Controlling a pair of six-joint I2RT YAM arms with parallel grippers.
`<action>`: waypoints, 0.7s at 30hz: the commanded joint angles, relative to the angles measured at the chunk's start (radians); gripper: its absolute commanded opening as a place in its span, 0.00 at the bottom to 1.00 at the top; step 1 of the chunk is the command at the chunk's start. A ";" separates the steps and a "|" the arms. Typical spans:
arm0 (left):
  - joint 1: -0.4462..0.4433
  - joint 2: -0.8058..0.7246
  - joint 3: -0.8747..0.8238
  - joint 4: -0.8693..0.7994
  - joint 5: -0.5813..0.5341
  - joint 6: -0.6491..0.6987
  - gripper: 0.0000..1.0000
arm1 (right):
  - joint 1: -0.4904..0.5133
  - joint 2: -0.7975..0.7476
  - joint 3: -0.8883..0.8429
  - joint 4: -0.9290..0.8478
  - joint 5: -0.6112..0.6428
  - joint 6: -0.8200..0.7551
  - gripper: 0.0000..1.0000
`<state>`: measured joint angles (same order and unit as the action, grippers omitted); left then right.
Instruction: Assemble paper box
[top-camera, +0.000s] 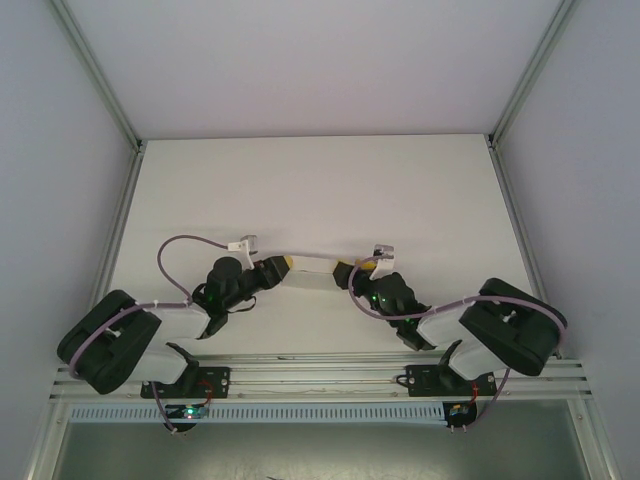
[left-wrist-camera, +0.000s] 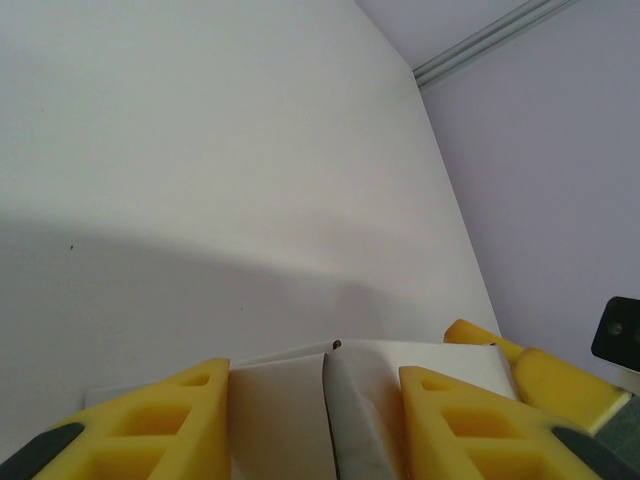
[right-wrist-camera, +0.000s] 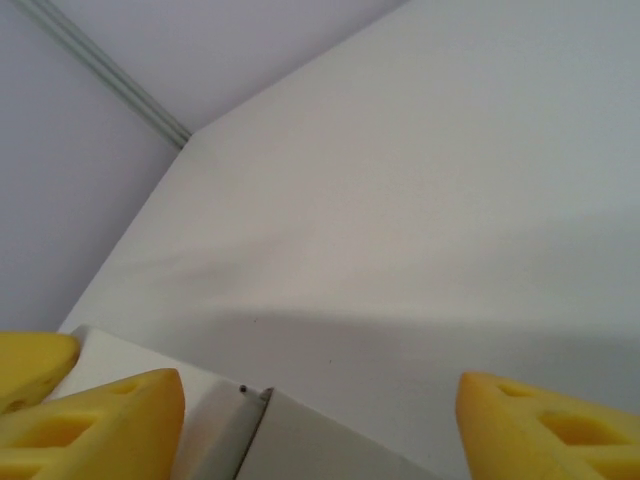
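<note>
Paper box (top-camera: 315, 275) sits between the two arms at the near-middle of the table (top-camera: 300, 180); cannot tell whether it is lifted or resting. Left gripper (top-camera: 283, 266) is clamped on one end, card filling its jaws. Right gripper (top-camera: 345, 272) straddles the other end, jaws apart. Thin card: probably light, dents easily, slick. Best pinched gently across a folded edge.

R hand (right-wrist-camera: 320, 400) spread wide astride paper box (right-wrist-camera: 320, 450), white tbl (right-wrist-camera: 400, 200) beyond.
</note>
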<state>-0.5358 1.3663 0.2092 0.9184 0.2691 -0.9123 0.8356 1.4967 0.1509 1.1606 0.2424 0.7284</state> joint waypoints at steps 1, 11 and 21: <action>-0.002 0.102 -0.051 -0.127 0.117 0.047 0.00 | 0.012 0.214 -0.093 -0.294 -0.105 -0.237 0.63; -0.001 0.143 -0.051 -0.073 0.129 0.063 0.00 | -0.028 0.499 -0.130 0.086 -0.186 -0.216 0.14; -0.003 0.068 -0.031 -0.184 0.127 0.091 0.00 | -0.042 0.506 -0.142 0.163 -0.185 -0.207 0.01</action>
<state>-0.5217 1.4170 0.2096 1.0050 0.2768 -0.8803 0.8021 1.7969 0.1246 1.6512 0.1184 0.6029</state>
